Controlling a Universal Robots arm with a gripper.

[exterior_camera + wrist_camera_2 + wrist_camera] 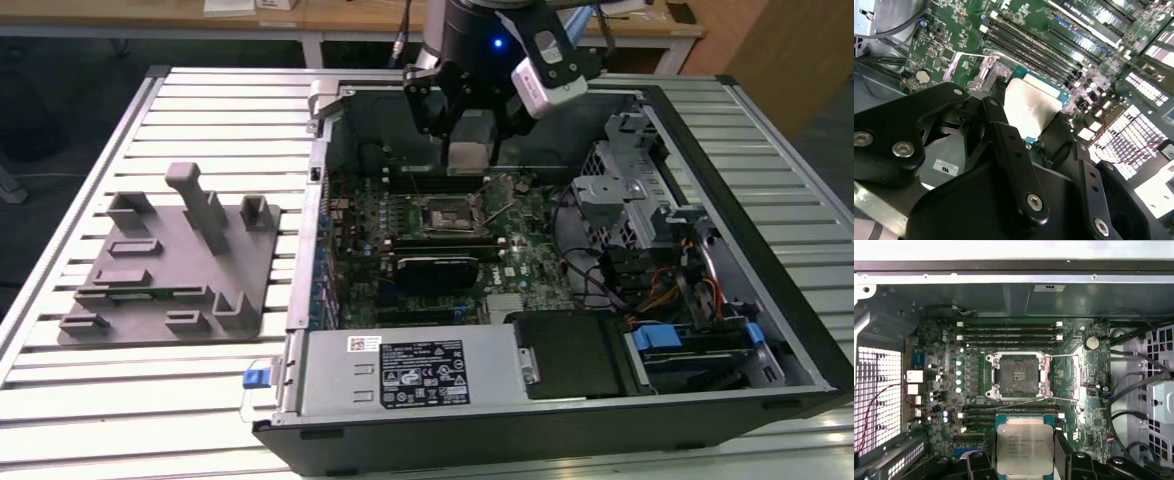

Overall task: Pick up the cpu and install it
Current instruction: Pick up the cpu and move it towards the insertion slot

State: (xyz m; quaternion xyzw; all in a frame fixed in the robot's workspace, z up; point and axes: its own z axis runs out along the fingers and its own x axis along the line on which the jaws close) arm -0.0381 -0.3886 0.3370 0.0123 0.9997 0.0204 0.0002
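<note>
Now the tool (1025, 460) clamps the cpu (1024, 442).

Open PC case (561, 425) on the table (214, 110); fixture block (147, 290) beside it, on the exterior view's left.
I see the mobo (354, 230) lying in the case, socket (1018, 375) mid-board w/ mem slots (1009, 332) flanking it. The gripper (470, 160) hangs above the board, cpu (1024, 450) betw. its fingers, over the slots just beside the socket.

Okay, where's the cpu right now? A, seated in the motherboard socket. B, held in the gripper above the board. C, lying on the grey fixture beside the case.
B: in the first wrist view the cpu sits clamped in the gripper, while the socket lies bare.
</note>
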